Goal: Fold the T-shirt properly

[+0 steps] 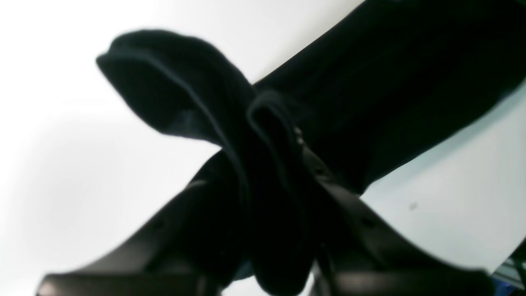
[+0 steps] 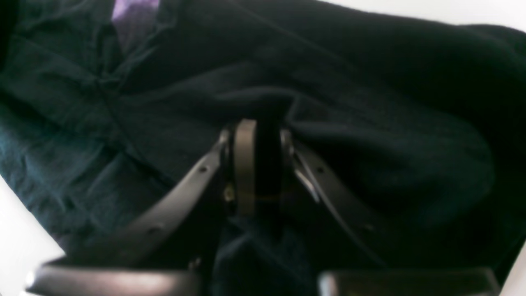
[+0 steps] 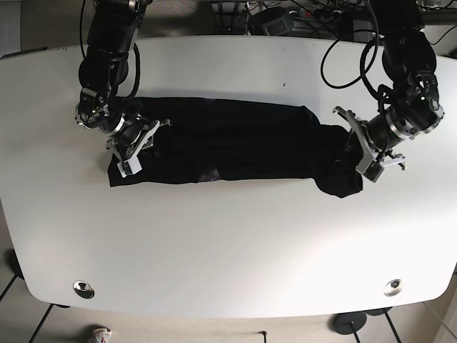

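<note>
The T-shirt [image 3: 235,146] lies as a long band across the desk's [image 3: 228,243] middle. Left gripper [image 3: 363,151] and right gripper [image 3: 136,143] each pinch one end. The cloth looks soft and light; hems seem best to hold.

Table [image 3: 228,243] open in front of and behind shirt [image 3: 235,146]; both arms crowd the shirt's ends; cables [image 3: 343,50] at far edge.

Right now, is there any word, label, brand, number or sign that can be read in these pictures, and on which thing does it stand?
None can be read.
T-shirt: a small purplish patch, too blurred to tell whether it is print.
Table: no marking.
</note>
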`<state>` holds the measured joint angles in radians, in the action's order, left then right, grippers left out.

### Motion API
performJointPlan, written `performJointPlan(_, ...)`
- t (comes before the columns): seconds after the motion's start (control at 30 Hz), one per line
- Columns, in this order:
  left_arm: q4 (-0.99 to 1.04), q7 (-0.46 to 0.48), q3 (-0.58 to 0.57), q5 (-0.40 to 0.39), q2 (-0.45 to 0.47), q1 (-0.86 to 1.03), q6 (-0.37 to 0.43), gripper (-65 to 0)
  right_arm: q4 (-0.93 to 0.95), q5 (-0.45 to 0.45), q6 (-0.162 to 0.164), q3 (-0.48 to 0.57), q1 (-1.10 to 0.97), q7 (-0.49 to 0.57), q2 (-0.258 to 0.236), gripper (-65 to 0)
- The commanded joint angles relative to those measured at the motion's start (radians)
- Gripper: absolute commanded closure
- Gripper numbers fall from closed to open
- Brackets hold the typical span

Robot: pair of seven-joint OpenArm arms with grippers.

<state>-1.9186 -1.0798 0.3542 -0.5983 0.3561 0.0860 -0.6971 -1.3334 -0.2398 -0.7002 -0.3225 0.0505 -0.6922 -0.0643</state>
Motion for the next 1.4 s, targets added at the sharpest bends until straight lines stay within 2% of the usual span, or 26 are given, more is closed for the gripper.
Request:
performJointPlan(0.03, -0.005, -0.001, 0.056, -0.013, 0.019, -0.009, -0.001, -1.1, -0.002, 0.036, 0.002, 0.001, -0.001, -0.05, -0.007, -7.8)
performJointPlan(0.1, 0.0, -0.056, 0.095, -0.002, 0.059, 0.01, -0.001, -1.2, -0.002, 0.036, 0.002, 0.001, -0.001, -0.05, -0.007, -7.8)
performJointPlan(0.17, -0.003, -0.089, 0.102, 0.044, 0.1, 0.037, -0.001, -1.2, -0.002, 0.036, 0.002, 0.003, -0.01, -0.05, -0.007, -7.8)
performJointPlan(0.27, 0.0, -0.069, 0.102, 0.157, 0.166, 0.082, -0.001, -1.1, -0.007, 0.036, 0.002, 0.003, -0.022, -0.05, -0.007, -7.8)
performJointPlan(0.33, 0.0, -0.059, 0.096, 0.212, 0.172, 0.082, -0.001, -1.1, -0.004, 0.036, 0.002, 0.003, -0.022, -0.047, -0.007, -7.8)
performJointPlan(0.4, -0.002, -0.061, 0.087, 0.232, 0.166, 0.079, -0.001, -1.2, -0.004, 0.036, 0.002, 0.003, -0.022, -0.045, -0.006, -7.8)
performJointPlan(0.53, -0.008, -0.063, -0.086, 0.237, 0.162, 0.025, -0.001, -1.1, -0.007, 0.036, 0.002, 0.003, -0.021, -0.045, -0.002, -7.8)
performJointPlan(0.73, -0.009, -0.07, -0.225, 0.24, 0.047, -0.028, -0.001, -1.1, -0.008, 0.036, 0.002, 0.003, -0.021, -0.045, -0.006, -7.8)
performJointPlan(0.83, -0.009, -0.125, -0.289, 0.24, -0.039, -0.071, -0.001, -1.1, -0.005, 0.036, 0.002, 0.003, -0.022, -0.045, -0.006, -7.8)
performJointPlan(0.93, -0.009, -0.17, -0.298, 0.24, -0.122, -0.084, -0.001, -1.1, -0.008, 0.036, 0.002, 0.003, -0.033, -0.045, -0.006, -7.8)
performJointPlan(1.07, 0.0, -0.175, -0.307, 0.243, -0.231, -0.114, -0.001, -1.2, -0.008, 0.036, 0.002, 0.003, -0.038, -0.045, -0.002, -7.8)
performJointPlan(1.2, 0.038, -0.168, -0.418, 0.268, -0.263, -0.134, -0.001, -1.4, -0.01, 0.036, 0.002, 0.003, -0.038, -0.045, -0.002, -7.8)
performJointPlan(1.3, 0.067, -0.127, -0.495, 0.275, -0.279, -0.134, -0.001, -1.4, -0.008, 0.036, 0.002, 0.003, -0.036, -0.045, -0.004, -7.8)
performJointPlan(1.4, 0.097, -0.106, -0.504, 0.275, -0.285, -0.134, -0.001, -1.8, -0.01, 0.036, 0.002, 0.003, -0.036, -0.045, -0.002, -7.8)
